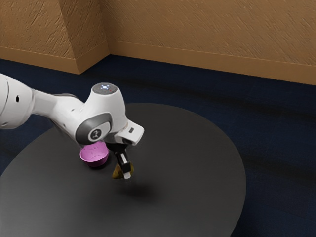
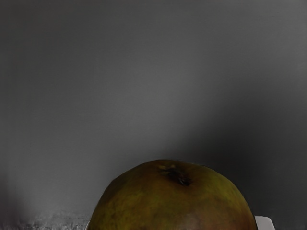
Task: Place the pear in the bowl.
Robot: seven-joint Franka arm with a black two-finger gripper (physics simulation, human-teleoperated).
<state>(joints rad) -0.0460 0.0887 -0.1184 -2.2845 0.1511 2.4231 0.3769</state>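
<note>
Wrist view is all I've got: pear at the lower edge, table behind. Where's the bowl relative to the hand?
Observer: The pink bowl is to the exterior view's left of the hand, on the side the arm comes in from.

Operator: Is the pear over it yet?

Observer: No. The pear is outside the bowl, with a narrow strip of table showing between them in the exterior view.
</note>
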